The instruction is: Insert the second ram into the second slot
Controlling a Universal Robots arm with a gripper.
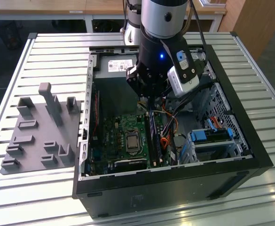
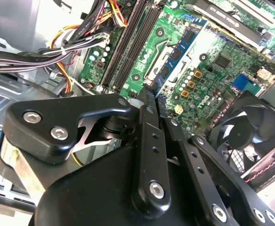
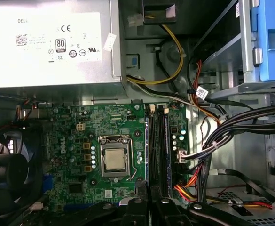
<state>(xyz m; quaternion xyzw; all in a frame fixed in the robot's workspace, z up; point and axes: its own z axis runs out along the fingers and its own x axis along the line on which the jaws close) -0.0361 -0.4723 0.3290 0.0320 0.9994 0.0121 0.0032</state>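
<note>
Open black case (image 1: 175, 183) on the slatted table (image 1: 57, 52) below me, green motherboard (image 3: 66, 127) inside, bare CPU (image 3: 115, 160) at its middle, grey power supply (image 3: 48, 42) beside the board, fan (image 2: 247, 136), bundled cables (image 3: 231, 132), blue drive caddy (image 1: 212, 136), grey fixture (image 1: 38, 136) on the table at the exterior view's left.

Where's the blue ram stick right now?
In the second wrist view, the second ram is pinched in the gripper, hanging over the green motherboard near its long black slots.

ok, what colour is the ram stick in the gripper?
Blue, with dark chips. The ram stick shows best in the second wrist view.
</note>
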